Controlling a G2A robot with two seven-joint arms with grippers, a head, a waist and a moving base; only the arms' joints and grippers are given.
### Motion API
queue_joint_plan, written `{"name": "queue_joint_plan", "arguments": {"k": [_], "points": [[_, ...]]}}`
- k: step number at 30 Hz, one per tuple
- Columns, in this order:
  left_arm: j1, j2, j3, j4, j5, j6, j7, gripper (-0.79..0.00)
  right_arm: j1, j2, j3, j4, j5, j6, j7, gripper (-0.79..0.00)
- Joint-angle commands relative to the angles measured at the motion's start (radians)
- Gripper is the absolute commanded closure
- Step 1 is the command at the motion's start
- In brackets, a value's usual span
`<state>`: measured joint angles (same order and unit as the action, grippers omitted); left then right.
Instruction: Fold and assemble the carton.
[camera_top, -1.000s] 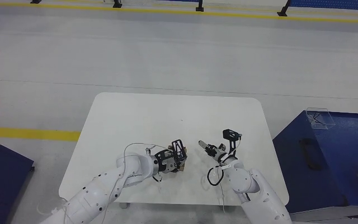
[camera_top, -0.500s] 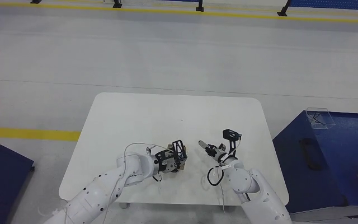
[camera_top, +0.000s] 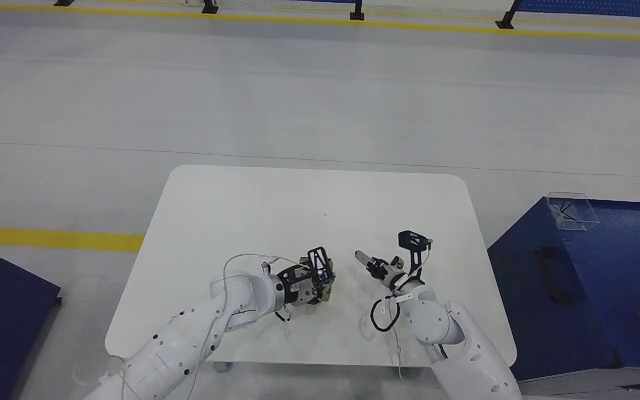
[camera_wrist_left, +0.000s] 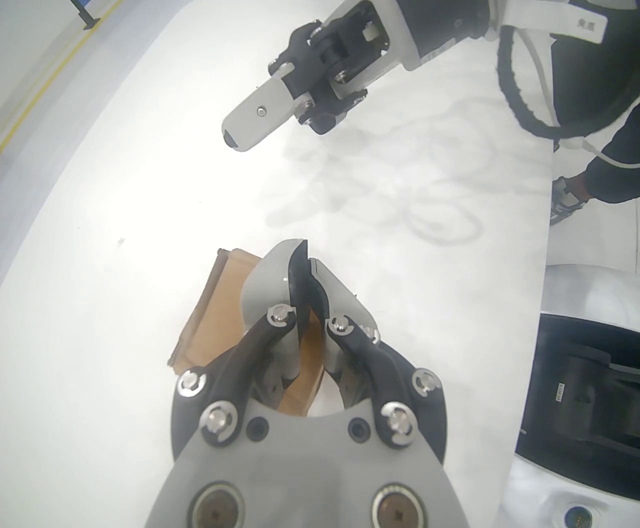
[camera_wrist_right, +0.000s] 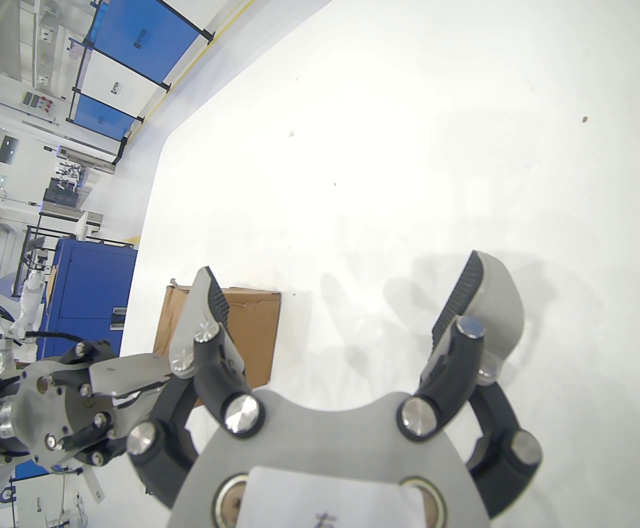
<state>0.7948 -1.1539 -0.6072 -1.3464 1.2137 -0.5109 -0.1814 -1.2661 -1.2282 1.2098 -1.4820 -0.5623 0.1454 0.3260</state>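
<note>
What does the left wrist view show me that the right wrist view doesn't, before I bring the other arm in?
Left wrist view: the left gripper closed on an edge of the carton, cardboard showing between its fingers, and the right gripper seen side-on, held apart from the carton. Right wrist view: the right gripper's fingers spread wide over bare table, and the carton's plain brown side facing it. Shared: the carton, both grippers and the white table.
</note>
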Motion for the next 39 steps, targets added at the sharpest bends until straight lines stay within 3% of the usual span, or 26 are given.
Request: {"name": "queue_joint_plan", "arguments": {"k": [1, 6, 11, 16, 21, 24, 26, 27, 28, 29, 32, 36, 39], "points": [[0.002, -0.002, -0.009, -0.008, 0.017, 0.021, 0.027, 0.000, 0.000, 0.000, 0.000, 0.000, 0.000, 0.000, 0.000, -0.785], [0.035, 0.005, -0.039, -0.049, 0.051, 0.046, 0.027, 0.000, 0.000, 0.000, 0.000, 0.000, 0.000, 0.000, 0.000, -0.785], [0.018, -0.019, -0.023, 0.012, -0.004, 0.036, -0.025, 0.000, 0.000, 0.000, 0.000, 0.000, 0.000, 0.000, 0.000, -0.785], [0.028, -0.028, -0.052, -0.025, 0.027, 0.121, 0.087, 0.000, 0.000, 0.000, 0.000, 0.000, 0.000, 0.000, 0.000, -0.785], [0.158, 0.012, -0.160, -0.193, 0.168, 0.273, 0.265, 0.000, 0.000, 0.000, 0.000, 0.000, 0.000, 0.000, 0.000, -0.785], [0.265, 0.040, -0.245, -0.299, 0.222, 0.359, 0.293, 0.000, 0.000, 0.000, 0.000, 0.000, 0.000, 0.000, 0.000, -0.785], [0.325, 0.052, -0.297, -0.351, 0.234, 0.407, 0.254, 0.000, 0.000, 0.000, 0.000, 0.000, 0.000, 0.000, 0.000, -0.785], [0.352, 0.056, -0.318, -0.383, 0.231, 0.433, 0.240, -0.292, 0.000, 0.000, 0.000, 0.000, 0.000, 0.000, 0.000, -0.785], [0.352, 0.056, -0.318, -0.383, 0.231, 0.433, 0.240, -0.785, 0.000, 0.000, 0.000, 0.000, 0.000, 0.000, 0.000, -0.785], [0.341, 0.055, -0.311, -0.373, 0.233, 0.425, 0.247, -0.002, 0.000, 0.000, 0.000, 0.000, 0.000, 0.000, 0.000, -0.785], [0.356, 0.056, -0.320, -0.387, 0.231, 0.436, 0.239, -0.057, 0.000, 0.000, 0.000, 0.000, 0.000, 0.000, 0.000, -0.784], [0.352, 0.056, -0.318, -0.382, 0.231, 0.433, 0.240, -0.345, 0.000, 0.000, 0.000, 0.000, 0.000, 0.000, 0.000, -0.784], [0.352, 0.056, -0.318, -0.382, 0.231, 0.433, 0.240, -0.517, 0.000, 0.000, 0.000, 0.000, 0.000, 0.000, 0.000, -0.784]]}}
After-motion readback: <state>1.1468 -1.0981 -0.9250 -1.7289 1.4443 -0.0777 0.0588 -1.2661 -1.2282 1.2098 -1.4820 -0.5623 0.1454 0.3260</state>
